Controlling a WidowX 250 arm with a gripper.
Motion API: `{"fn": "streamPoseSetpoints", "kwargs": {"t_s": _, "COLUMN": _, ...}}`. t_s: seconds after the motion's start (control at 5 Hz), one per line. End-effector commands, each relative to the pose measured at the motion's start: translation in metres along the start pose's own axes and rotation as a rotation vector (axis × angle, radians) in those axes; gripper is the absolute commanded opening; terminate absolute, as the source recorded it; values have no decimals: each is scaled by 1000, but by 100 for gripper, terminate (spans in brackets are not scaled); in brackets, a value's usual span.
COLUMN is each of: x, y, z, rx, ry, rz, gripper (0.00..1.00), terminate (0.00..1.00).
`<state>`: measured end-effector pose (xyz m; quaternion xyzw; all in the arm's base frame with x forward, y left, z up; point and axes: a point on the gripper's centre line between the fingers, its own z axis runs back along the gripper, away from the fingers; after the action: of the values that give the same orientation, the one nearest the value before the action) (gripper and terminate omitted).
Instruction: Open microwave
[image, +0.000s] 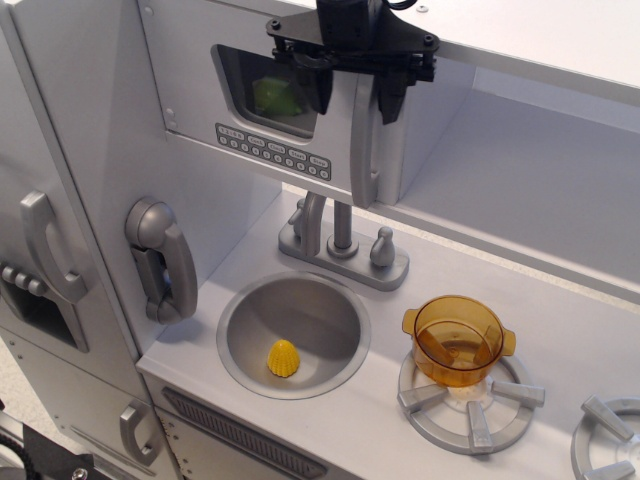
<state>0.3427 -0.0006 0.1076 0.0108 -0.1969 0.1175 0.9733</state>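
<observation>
Grey microwave (270, 110) up left, above sink (293, 331), door closed. Black end effector (354, 92) spread apart astride upper silver handle (364, 150), clamping nothing.

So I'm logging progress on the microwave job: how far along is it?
Done: the end effector is at the top of the microwave, its fingers either side of the silver handle. In hand: no grip is visible. Left: pulling; the door looks closed.
</observation>
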Motion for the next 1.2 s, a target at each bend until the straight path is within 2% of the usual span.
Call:
{"fn": "streamPoseSetpoints", "kwargs": {"t_s": 0.0, "x": -1, "y": 3, "z": 12, "rx": -32, "ry": -4, "rz": -24, "gripper": 0, "terminate": 0}}
{"fn": "streamPoseSetpoints", "kwargs": {"t_s": 0.4, "x": -44, "y": 30, "z": 22, "rx": -7, "ry": 16, "rz": -73, "gripper": 0, "terminate": 0}}
{"fn": "streamPoseSetpoints", "kwargs": {"t_s": 0.6, "x": -72, "y": 49, "z": 35, "rx": 29, "ry": 70, "rz": -119, "gripper": 100, "terminate": 0}}
{"fn": "streamPoseSetpoints", "kwargs": {"t_s": 0.8, "x": -94, "y": 61, "z": 48, "rx": 109, "ry": 201, "rz": -174, "gripper": 100, "terminate": 0}}
{"fn": "streamPoseSetpoints", "kwargs": {"t_s": 1.0, "x": -102, "y": 40, "z": 55, "rx": 93, "ry": 250, "rz": -211, "gripper": 100, "terminate": 0}}
